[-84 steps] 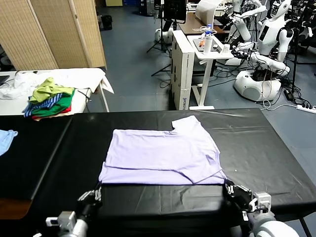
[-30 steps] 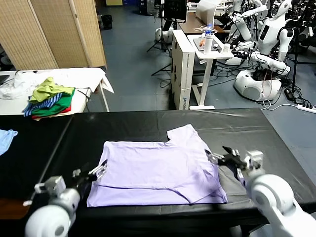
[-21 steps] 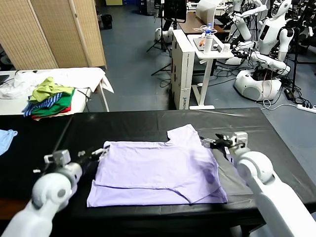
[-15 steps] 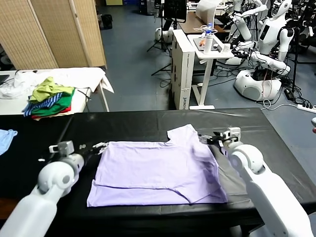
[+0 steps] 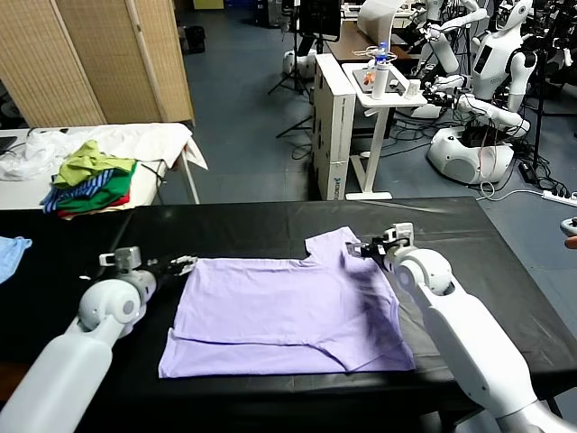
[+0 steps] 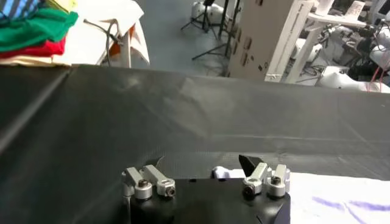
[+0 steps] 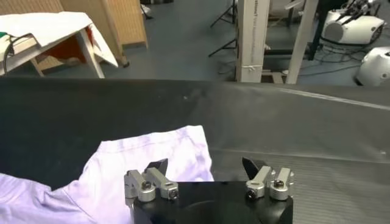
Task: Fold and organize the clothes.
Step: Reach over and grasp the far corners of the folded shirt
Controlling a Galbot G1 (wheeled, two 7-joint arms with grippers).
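The black counter fills the lower frame. The T-shirt lies flat at its middle. The left gripper at its left edge and the right gripper at its top-right sleeve are wide open, holding nothing.

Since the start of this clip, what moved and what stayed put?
Both open grippers left the shirt's near hem and travelled up its sides: left gripper to the far left corner, right gripper to the upper sleeve. The lavender T-shirt shifted slightly toward the near table edge. The garment pile stayed.
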